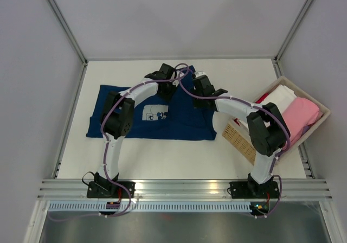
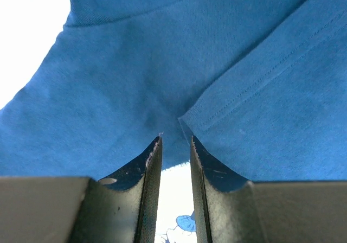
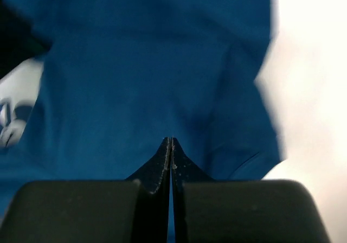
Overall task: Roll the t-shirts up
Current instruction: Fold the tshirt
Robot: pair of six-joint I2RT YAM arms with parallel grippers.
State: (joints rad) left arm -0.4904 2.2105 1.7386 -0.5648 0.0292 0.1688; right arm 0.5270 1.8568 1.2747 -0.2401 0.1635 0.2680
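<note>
So, your navy t-shirt (image 1: 184,118) is lying flat on the table (image 1: 162,156), spread sideways across the middle, with its small white chest print (image 1: 153,114) facing up between the 2 arms. Both arms reach over it toward its far edge.

Your left end effector (image 2: 175,145) has its fingers (image 2: 149,167) narrowly parted. The tips sit right at the blue cloth, next to a stitched hem edge. I honestly can't tell from the left wrist view whether any fabric is pinched there; the gap lower down just shows white and a bit of the print.

Your right end effector (image 3: 171,142) is clenched, the fingers pressed together with blue cloth filling the view beyond the tips. I can't tell if it's got fabric in there.

Over at the right edge of the table there's a basket (image 1: 325,113) with a white bundle (image 1: 282,97), a pink bundle (image 1: 301,115) and a bit of red (image 1: 261,97) in it, apart from the navy one.
</note>
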